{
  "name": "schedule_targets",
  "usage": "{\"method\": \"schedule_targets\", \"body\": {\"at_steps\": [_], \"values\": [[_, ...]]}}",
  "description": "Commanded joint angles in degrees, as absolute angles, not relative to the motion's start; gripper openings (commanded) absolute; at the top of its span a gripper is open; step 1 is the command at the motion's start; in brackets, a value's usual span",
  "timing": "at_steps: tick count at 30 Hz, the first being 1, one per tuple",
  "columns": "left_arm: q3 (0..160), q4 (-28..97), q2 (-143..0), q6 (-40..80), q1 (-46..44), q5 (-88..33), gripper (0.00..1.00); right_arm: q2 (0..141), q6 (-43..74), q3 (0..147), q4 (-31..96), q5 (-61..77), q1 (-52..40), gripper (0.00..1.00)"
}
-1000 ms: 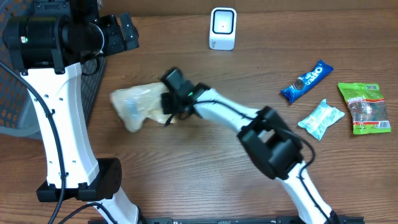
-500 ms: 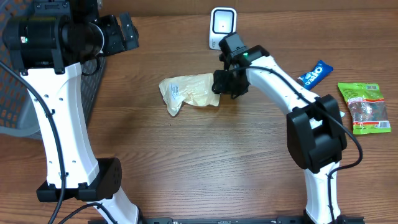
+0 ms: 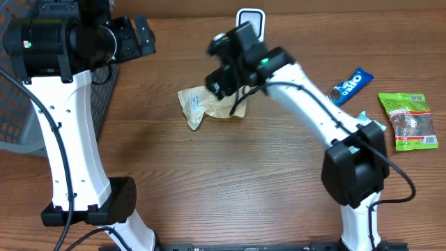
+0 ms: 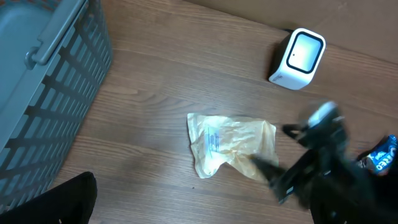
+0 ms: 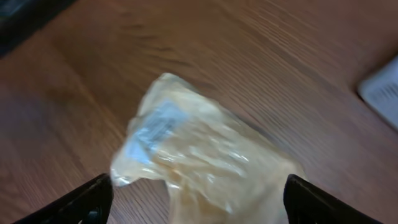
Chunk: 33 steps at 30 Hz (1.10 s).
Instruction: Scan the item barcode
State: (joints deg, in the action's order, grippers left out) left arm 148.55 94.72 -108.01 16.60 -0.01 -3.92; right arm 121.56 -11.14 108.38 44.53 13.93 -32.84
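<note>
item: crinkly yellow plastic bag (image 3: 209,104) lies label-up on wooden desk (image 3: 209,188), likely for small white scanner (image 3: 250,29) | right fingers (image 5: 93,196) wide above, empty | left fingers (image 4: 78,198) wide, empty

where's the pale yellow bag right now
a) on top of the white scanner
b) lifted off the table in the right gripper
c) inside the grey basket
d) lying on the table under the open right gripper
d: the bag lies flat on the table, and the right wrist view shows the right gripper spread wide above it, gripping nothing.
</note>
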Motion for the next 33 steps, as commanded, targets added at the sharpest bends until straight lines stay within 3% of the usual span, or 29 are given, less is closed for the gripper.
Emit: {"method": "schedule_targets", "body": {"at_steps": [1, 11, 18, 21, 26, 29, 31, 33], "values": [[149.3, 94.6, -107.7, 17.4, -0.4, -4.1, 1.00, 124.2, -26.6, 108.3, 43.6, 9.9, -36.8, 0.89], [149.3, 94.6, -107.7, 17.4, -0.4, -4.1, 1.00, 130.1, -44.3, 108.3, 49.6, 5.3, -37.8, 0.89], [149.3, 94.6, -107.7, 17.4, -0.4, -4.1, 1.00, 134.0, -48.1, 108.3, 44.9, 6.5, -37.8, 0.89], [149.3, 94.6, -107.7, 17.4, -0.4, -4.1, 1.00, 135.2, -48.1, 108.3, 41.5, 6.5, -37.8, 0.79], [149.3, 94.6, -107.7, 17.4, -0.4, -4.1, 1.00, 135.5, -46.6, 108.3, 40.0, 6.7, -37.8, 0.41], [149.3, 94.6, -107.7, 17.4, -0.4, -4.1, 1.00, 135.5, -39.5, 108.3, 40.7, 6.7, -37.8, 0.28], [149.3, 94.6, -107.7, 17.4, -0.4, -4.1, 1.00, 135.5, -32.9, 108.4, 42.6, 6.7, -37.8, 0.13], [149.3, 94.6, -107.7, 17.4, -0.4, -4.1, 1.00, 135.1, -25.9, 108.8, 45.9, 7.5, -37.8, 0.08]]}}
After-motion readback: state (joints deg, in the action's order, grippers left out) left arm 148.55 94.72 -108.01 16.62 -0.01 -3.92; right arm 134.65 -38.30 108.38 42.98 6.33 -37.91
